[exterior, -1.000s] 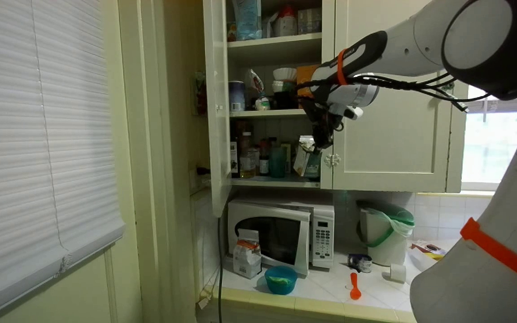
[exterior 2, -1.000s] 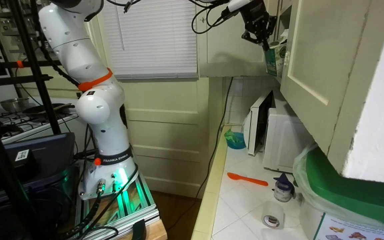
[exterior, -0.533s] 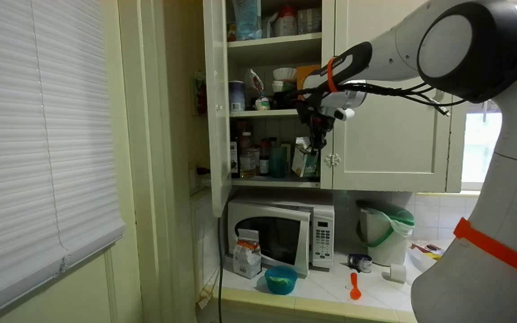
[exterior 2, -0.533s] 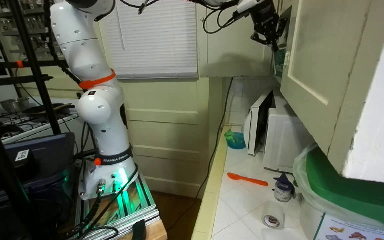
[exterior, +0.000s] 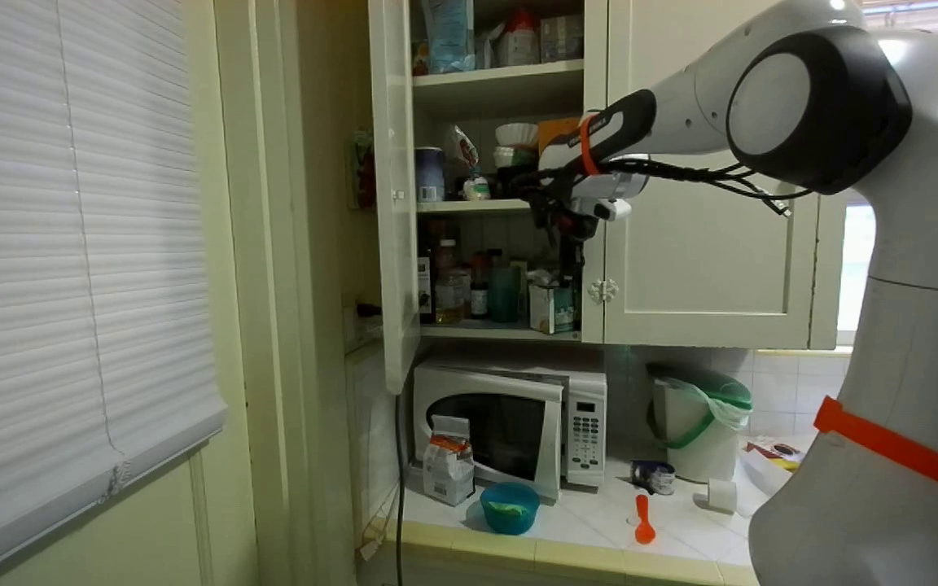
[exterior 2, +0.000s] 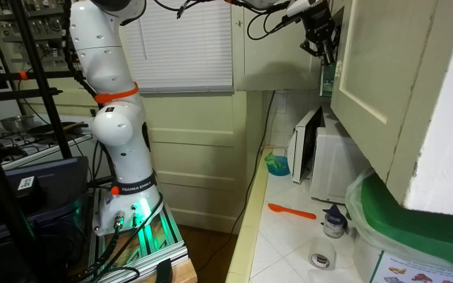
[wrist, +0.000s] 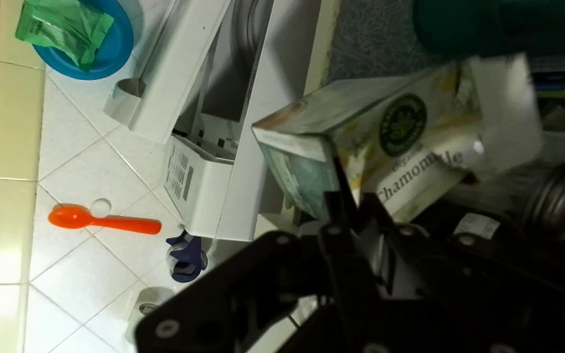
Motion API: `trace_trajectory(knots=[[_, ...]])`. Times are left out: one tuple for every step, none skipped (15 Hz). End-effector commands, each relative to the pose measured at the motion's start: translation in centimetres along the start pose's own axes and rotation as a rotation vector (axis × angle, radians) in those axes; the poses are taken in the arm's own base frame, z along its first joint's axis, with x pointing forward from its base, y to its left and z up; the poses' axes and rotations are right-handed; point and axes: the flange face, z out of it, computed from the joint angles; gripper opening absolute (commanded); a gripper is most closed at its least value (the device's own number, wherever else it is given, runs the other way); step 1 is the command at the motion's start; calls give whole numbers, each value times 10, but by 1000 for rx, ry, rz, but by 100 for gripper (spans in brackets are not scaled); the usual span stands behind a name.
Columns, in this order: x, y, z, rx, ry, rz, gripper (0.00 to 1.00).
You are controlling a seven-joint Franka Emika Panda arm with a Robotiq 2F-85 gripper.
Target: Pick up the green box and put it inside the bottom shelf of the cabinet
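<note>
The green box (exterior: 552, 309) stands nearly upright at the right-hand end of the bottom shelf of the cabinet (exterior: 477, 332), right at the front edge, as an exterior view shows it; whether its base bears fully on the board I cannot tell. From my wrist I can read Chamomile on its pale face, with a teal face beside that and a white flap sticking out at the top. My gripper (wrist: 354, 200) reaches it from above, fingers just opening and letting go of its top edge. On the same board, near the box, is a teal vessel (exterior: 504, 293), then a dark bottle (exterior: 479, 297) and more bottles (exterior: 448, 295) crowding toward the cabinet door (exterior: 394, 203), which hangs wide open. Under the cabinet sits a white microwave (exterior 2: 336, 161), its own door ajar. A white bag (exterior: 448, 470) with an orange band stands in front of it, and near the bag is a blue bowl (exterior: 510, 523) with a green packet (wrist: 66, 29) lying in it. Farther along the tiled counter (wrist: 76, 269) I have an orange spoon (wrist: 115, 223) lying flat, a small jar (exterior 2: 333, 227) with a dark-blue cover just past the spoon's handle end, and a roll of clear tape (exterior 2: 322, 254) near the jar. Beside the microwave a white bin (exterior: 699, 456) has a green lid (exterior 2: 411, 220) and a plastic liner (exterior: 727, 411).
</note>
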Motion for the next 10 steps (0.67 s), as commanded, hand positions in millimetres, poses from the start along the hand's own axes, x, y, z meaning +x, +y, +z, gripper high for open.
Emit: trace_trajectory(knots=[[-2, -7, -2, -16, 26, 12, 47], [-2, -7, -3, -5, 28, 8, 54], [-3, -8, -4, 4, 36, 5, 63], [-3, -8, -5, 2, 38, 0, 69], [-4, -7, -6, 11, 39, -13, 78], [-5, -5, -7, 14, 39, -20, 85], [-6, 0, -9, 20, 42, -32, 92], [-8, 3, -10, 21, 42, -43, 100], [-10, 8, -11, 21, 44, -60, 100], [-12, 14, -12, 12, 45, -89, 100]])
